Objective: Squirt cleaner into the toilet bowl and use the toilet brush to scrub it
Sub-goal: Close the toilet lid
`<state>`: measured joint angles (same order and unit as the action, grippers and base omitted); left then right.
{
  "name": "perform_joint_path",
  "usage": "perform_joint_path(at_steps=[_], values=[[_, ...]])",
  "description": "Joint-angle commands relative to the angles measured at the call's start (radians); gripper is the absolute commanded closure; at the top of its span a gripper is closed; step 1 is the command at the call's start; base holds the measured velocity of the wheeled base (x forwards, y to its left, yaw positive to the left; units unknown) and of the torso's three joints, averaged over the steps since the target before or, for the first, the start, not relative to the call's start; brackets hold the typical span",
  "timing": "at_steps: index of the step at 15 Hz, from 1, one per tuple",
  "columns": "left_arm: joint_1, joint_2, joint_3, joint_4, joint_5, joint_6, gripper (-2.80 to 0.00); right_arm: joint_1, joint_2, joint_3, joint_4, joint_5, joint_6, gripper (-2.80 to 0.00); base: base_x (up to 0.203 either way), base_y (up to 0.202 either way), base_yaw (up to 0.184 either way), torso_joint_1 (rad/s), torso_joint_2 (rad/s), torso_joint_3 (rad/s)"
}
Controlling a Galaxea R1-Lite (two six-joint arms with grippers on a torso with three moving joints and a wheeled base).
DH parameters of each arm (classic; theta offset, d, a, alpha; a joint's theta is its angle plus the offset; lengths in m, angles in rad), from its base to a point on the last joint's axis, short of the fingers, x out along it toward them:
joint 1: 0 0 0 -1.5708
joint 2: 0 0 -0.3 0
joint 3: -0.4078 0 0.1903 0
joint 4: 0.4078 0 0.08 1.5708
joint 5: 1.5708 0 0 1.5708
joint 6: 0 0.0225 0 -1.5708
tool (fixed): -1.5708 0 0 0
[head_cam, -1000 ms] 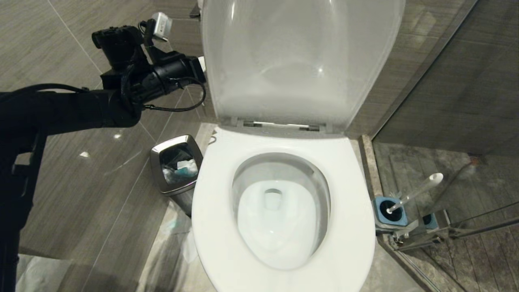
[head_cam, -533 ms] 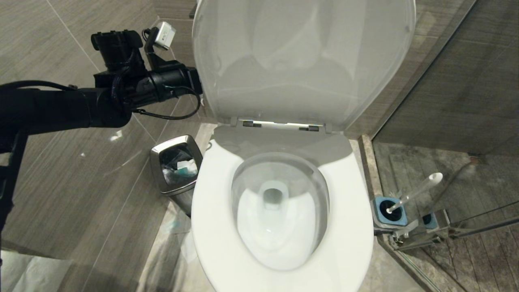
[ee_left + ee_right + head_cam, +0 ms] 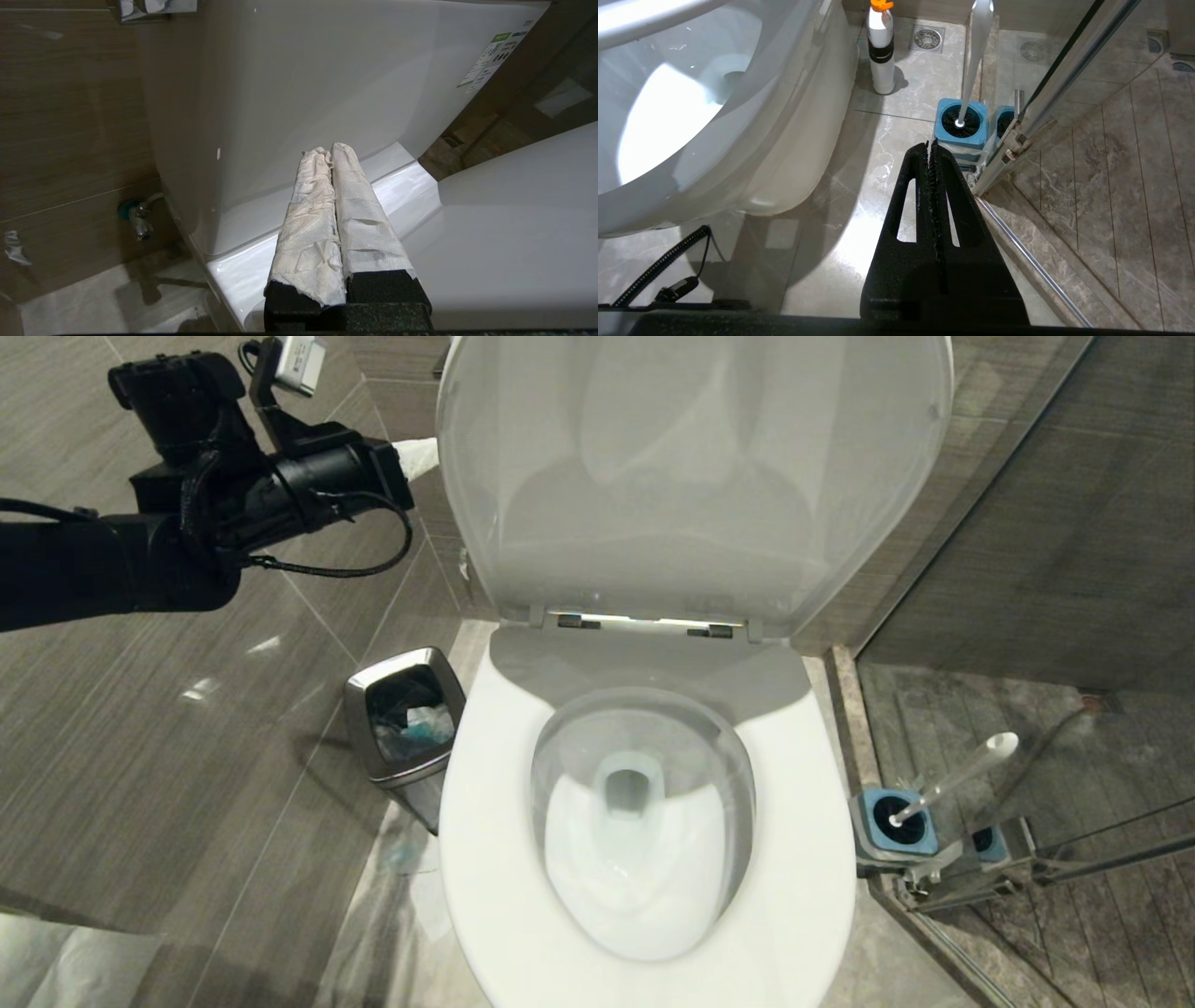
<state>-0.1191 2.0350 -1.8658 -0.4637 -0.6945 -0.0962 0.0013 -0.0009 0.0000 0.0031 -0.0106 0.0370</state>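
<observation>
The left gripper hung raised beside the upright lid, its paper-wrapped fingers pressed together with nothing between them, pointing toward the tank; the right gripper was well above the floor beside the bowl, its black fingers closed on nothing. The bowl stood open, seat down, pale blue water at its bottom; the brush stood tilted in its blue holder on the floor just right of the bowl, against the glass door; a steel bin sat on the bowl's left; a white bottle stood on the floor past the holder.
</observation>
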Motion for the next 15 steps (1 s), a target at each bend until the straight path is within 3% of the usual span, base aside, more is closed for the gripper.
perform_joint_path(at_steps=[1, 5, 9, 12, 15], values=[[0.042, -0.028, 0.001, -0.009, -0.002, -0.002, 0.0, 0.0, 0.001, 0.001, 0.0, -0.001, 0.0, 0.0, 0.0, 0.0, 0.0, 0.0, 0.0, 0.0], [0.107, -0.111, -0.027, -0.042, 0.003, -0.004, 0.0, 0.0, 0.001, 0.001, 0.0, -0.001, 0.0, 0.0, 0.0, 0.0, 0.0, 0.0, 0.0, 0.0], [0.143, -0.276, -0.017, 0.007, 0.042, -0.032, 0.0, 0.0, 0.001, 0.0, 0.0, -0.002, 0.0, 0.0, 0.0, 0.0, 0.0, 0.0, 0.0, 0.0], [0.097, -0.407, -0.006, 0.144, 0.1, -0.034, 0.0, 0.0, 0.001, 0.001, 0.0, -0.002, 0.0, 0.0, 0.0, 0.0, 0.0, 0.0, 0.0, 0.0], [-0.059, -0.459, -0.065, 0.283, 0.251, 0.005, 0.0, 0.0, 0.001, 0.001, 0.0, -0.002, 0.0, 0.0, 0.0, 0.0, 0.0, 0.0, 0.0, 0.0]])
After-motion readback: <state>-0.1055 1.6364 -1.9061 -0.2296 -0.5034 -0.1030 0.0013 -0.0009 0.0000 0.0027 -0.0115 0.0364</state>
